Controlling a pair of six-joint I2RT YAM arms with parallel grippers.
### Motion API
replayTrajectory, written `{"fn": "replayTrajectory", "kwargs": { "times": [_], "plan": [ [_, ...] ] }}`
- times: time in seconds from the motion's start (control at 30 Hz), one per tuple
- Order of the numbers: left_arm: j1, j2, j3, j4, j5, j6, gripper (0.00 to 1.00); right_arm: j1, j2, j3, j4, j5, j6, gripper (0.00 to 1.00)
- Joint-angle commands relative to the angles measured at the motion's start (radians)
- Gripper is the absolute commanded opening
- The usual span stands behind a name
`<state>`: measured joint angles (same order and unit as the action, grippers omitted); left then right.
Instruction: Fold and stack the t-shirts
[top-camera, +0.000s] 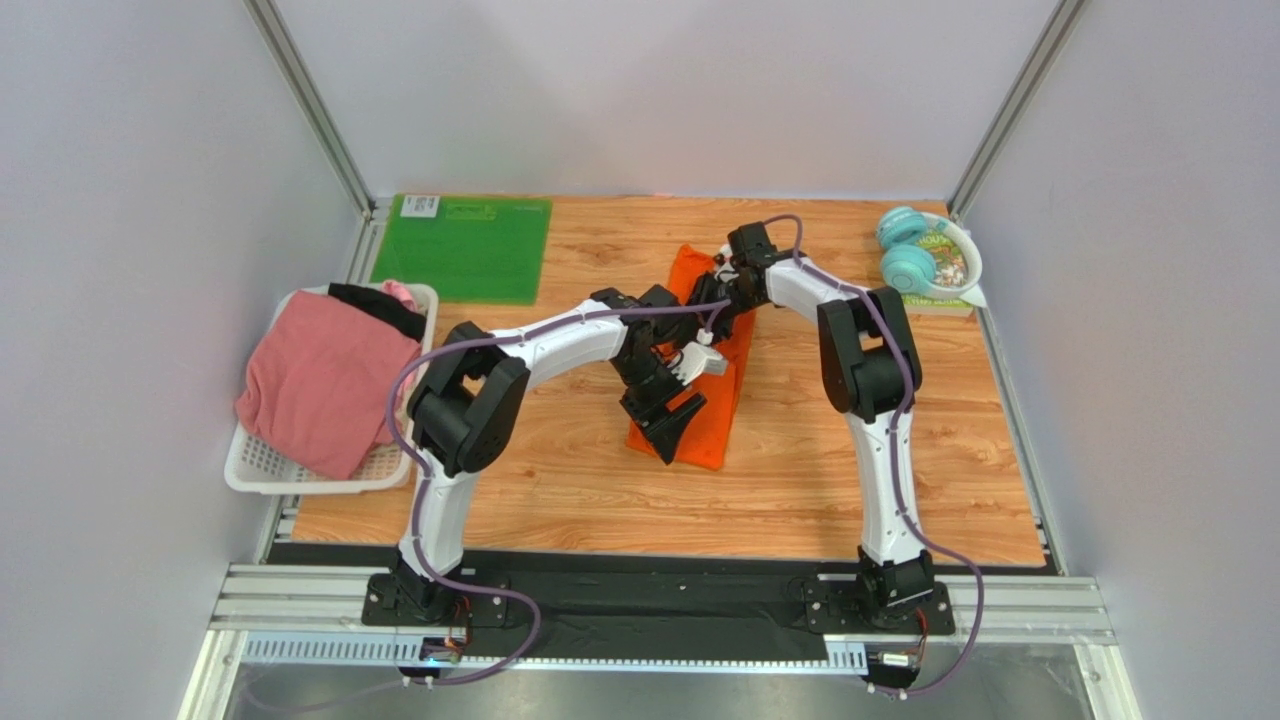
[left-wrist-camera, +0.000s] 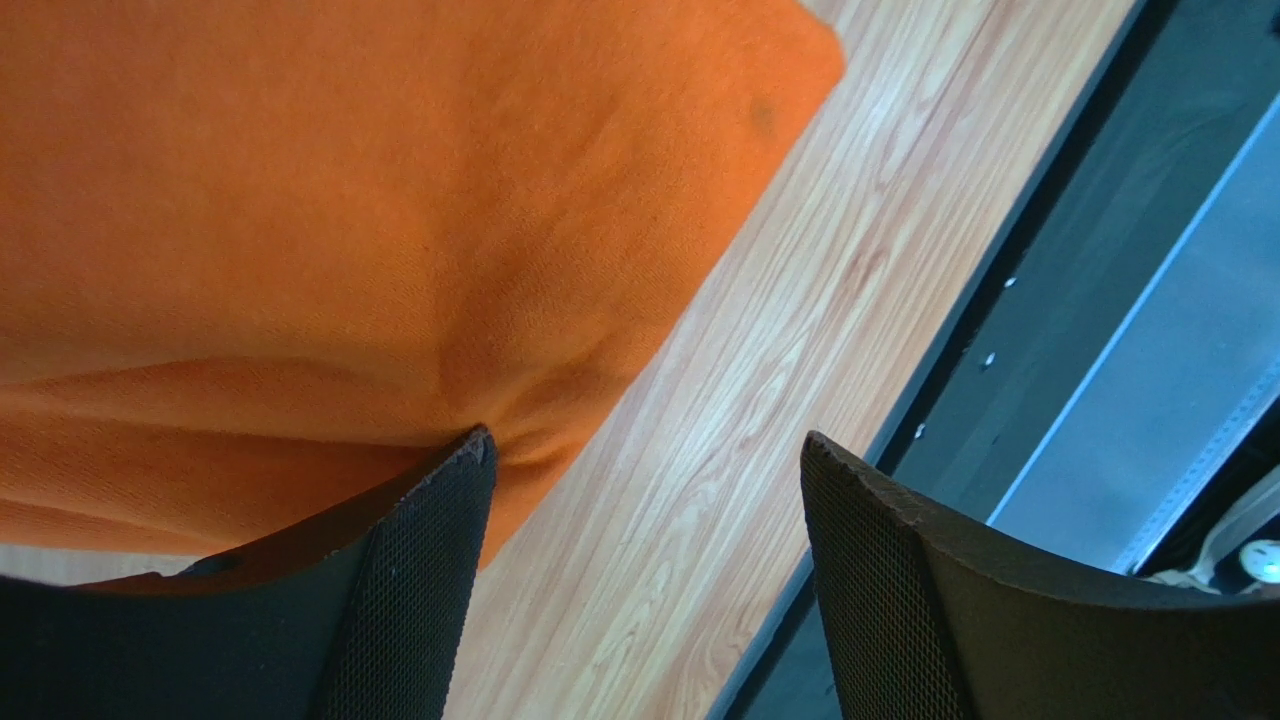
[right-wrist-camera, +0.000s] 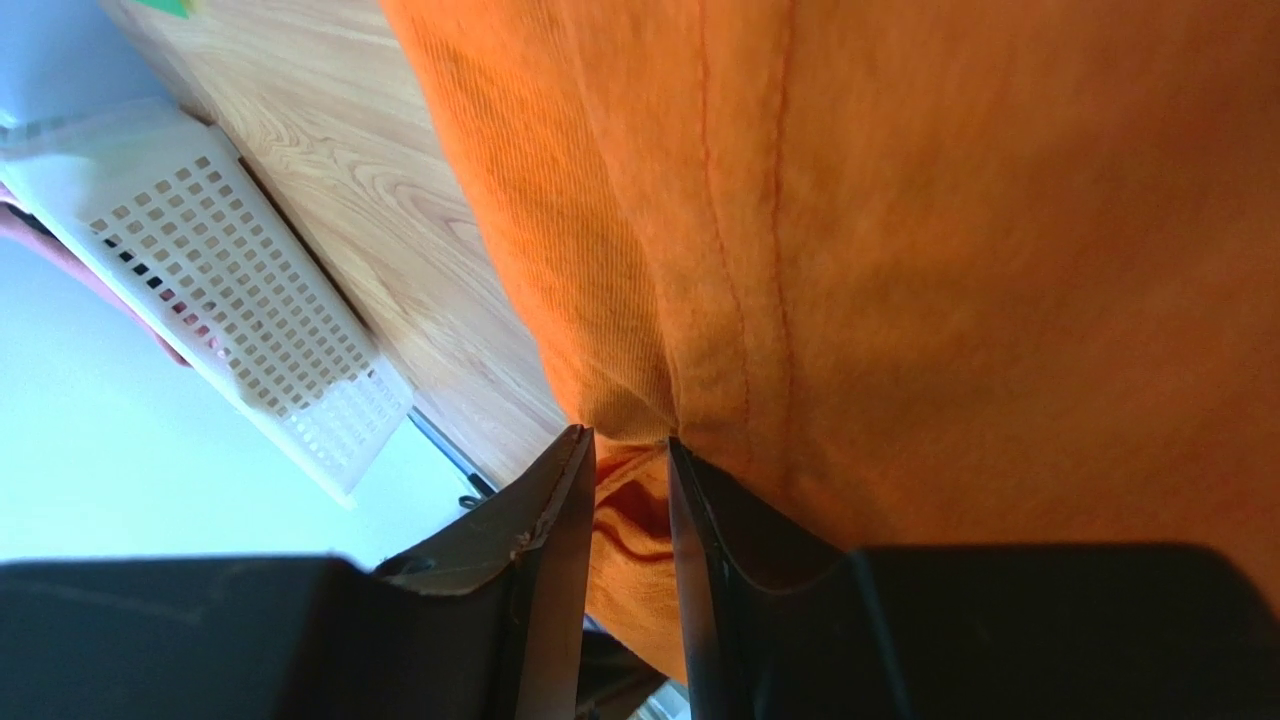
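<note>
The right gripper (right-wrist-camera: 631, 450) is clamped on a fold of the orange shirt (top-camera: 721, 405); the left gripper (left-wrist-camera: 648, 444), jaws wide apart, has one finger against that shirt's edge

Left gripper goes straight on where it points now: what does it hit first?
Probably the table: bare wood lies between the left gripper's open jaws. One finger sits at the orange shirt's edge, so that tip may catch cloth first; depth is unclear.
</note>
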<state>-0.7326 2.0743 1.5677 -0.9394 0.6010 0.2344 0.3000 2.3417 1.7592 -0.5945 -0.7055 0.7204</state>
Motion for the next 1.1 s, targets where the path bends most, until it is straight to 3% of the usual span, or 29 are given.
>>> {"fn": "replayTrajectory", "kwargs": {
  "times": [0.0,0.2,0.6,0.83,1.07],
  "plan": [
    [-0.002,-0.065,-0.049,0.016,-0.035,0.080,0.80,-0.030,0.008,0.067,-0.071,0.060,-0.065,0.31],
    [0.004,-0.220,-0.104,-0.002,-0.032,0.102,0.80,-0.041,-0.054,0.161,-0.160,0.077,-0.119,0.33],
    [0.007,-0.415,-0.175,0.030,0.045,0.066,0.81,0.051,-0.285,-0.119,-0.050,-0.029,-0.093,0.38],
    [0.007,-0.290,-0.175,0.093,0.072,0.054,0.81,0.099,-0.180,-0.159,-0.005,-0.060,-0.093,0.37],
    [0.009,-0.054,-0.091,0.094,0.011,0.085,0.80,0.084,-0.101,-0.132,-0.014,-0.022,-0.101,0.37]
  ]
}}
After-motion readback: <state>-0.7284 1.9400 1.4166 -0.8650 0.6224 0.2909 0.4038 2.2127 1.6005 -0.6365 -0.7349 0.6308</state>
